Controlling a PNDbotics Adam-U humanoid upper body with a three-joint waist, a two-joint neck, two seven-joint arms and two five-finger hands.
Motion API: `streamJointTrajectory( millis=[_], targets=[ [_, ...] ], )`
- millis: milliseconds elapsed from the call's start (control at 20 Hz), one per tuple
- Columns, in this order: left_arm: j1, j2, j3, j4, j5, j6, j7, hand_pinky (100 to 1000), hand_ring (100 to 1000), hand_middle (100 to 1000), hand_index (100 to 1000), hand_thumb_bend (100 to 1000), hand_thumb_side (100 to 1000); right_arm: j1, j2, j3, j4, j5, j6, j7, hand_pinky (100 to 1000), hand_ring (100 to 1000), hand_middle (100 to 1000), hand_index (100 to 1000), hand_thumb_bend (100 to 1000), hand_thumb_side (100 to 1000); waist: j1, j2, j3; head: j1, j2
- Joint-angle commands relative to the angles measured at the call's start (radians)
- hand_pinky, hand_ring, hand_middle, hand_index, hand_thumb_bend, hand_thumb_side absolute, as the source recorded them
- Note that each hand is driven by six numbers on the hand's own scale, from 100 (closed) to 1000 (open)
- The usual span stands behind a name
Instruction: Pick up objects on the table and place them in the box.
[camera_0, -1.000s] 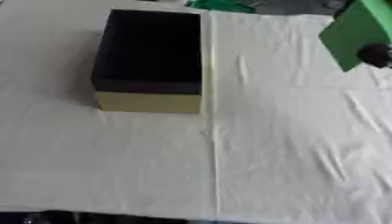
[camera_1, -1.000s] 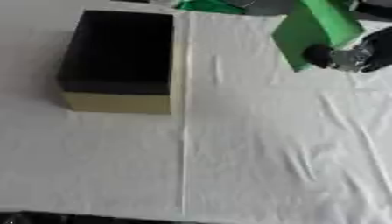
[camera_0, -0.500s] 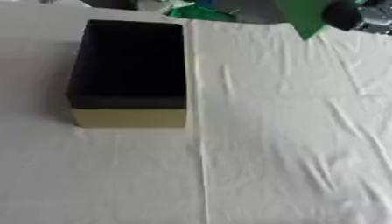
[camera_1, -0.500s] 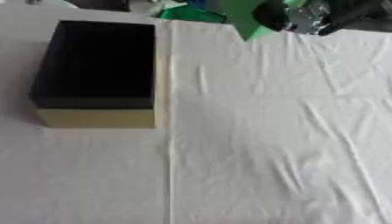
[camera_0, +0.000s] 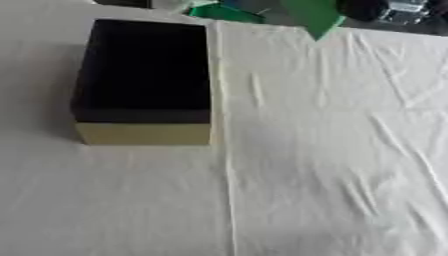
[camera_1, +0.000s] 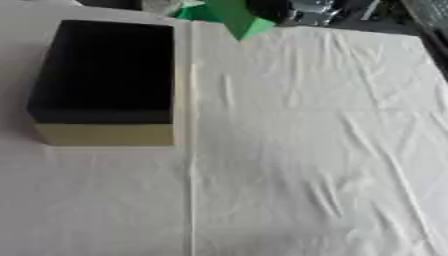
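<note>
An open box (camera_0: 144, 75) with a dark inside and a pale yellow front wall stands on the white cloth at the left. At the top edge my right hand (camera_1: 293, 9) holds a block-shaped green piece (camera_1: 236, 17) in the air; its pointed corner hangs down over the cloth's far edge, to the right of the box's far right corner. How the fingers lie on the piece is blurred. My left hand shows in neither view.
A second green thing (camera_0: 223, 11) lies at the far edge just behind the box's right corner. The white cloth (camera_0: 332, 150) is wrinkled on the right and has a seam running down the middle. Dark clutter lies beyond the far edge on the right.
My right hand has carried the green piece from the right side up and leftward toward the far edge near the box. The whole picture has also shifted, so the camera moved.
</note>
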Motion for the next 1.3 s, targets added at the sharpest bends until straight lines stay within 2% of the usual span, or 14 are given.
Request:
streamJointTrajectory(
  millis=[50, 200, 450, 800, 1300],
  targets=[
    [-0.016, 0.012, -0.004, -0.018, 0.009, -0.001, -0.010, 578, 532, 596, 710, 308, 969, -0.045, 0.006, 0.027, -0.004, 0.009, 0.009, 0.022, 807, 671, 635, 782, 100, 838, 0.004, -0.015, 0.008, -0.011, -0.012],
    [-0.027, 0.010, -0.009, -0.018, 0.015, -0.002, -0.016, 579, 532, 596, 710, 307, 968, -0.088, 0.032, 0.054, 0.000, 0.008, 0.029, 0.035, 803, 665, 631, 779, 100, 833, 0.000, -0.015, 0.024, -0.021, -0.013],
    [-0.032, 0.007, -0.014, -0.018, 0.022, -0.003, -0.025, 579, 532, 597, 710, 306, 969, -0.147, 0.067, 0.094, 0.050, 0.066, 0.056, 0.037, 802, 664, 631, 779, 100, 835, -0.007, -0.014, 0.039, -0.049, -0.019],
    [-0.052, 0.006, -0.023, -0.018, 0.031, -0.005, -0.037, 580, 533, 597, 711, 305, 968, -0.220, 0.105, 0.138, 0.097, 0.102, 0.059, 0.026, 800, 662, 630, 775, 100, 836, -0.020, -0.014, 0.064, -0.091, -0.020],
    [-0.082, -0.001, -0.036, -0.018, 0.048, -0.006, -0.056, 580, 531, 597, 711, 301, 970, -0.286, 0.158, 0.193, 0.193, 0.202, 0.053, 0.016, 801, 663, 633, 773, 100, 841, -0.046, 0.000, 0.110, -0.133, -0.038]
  ],
)
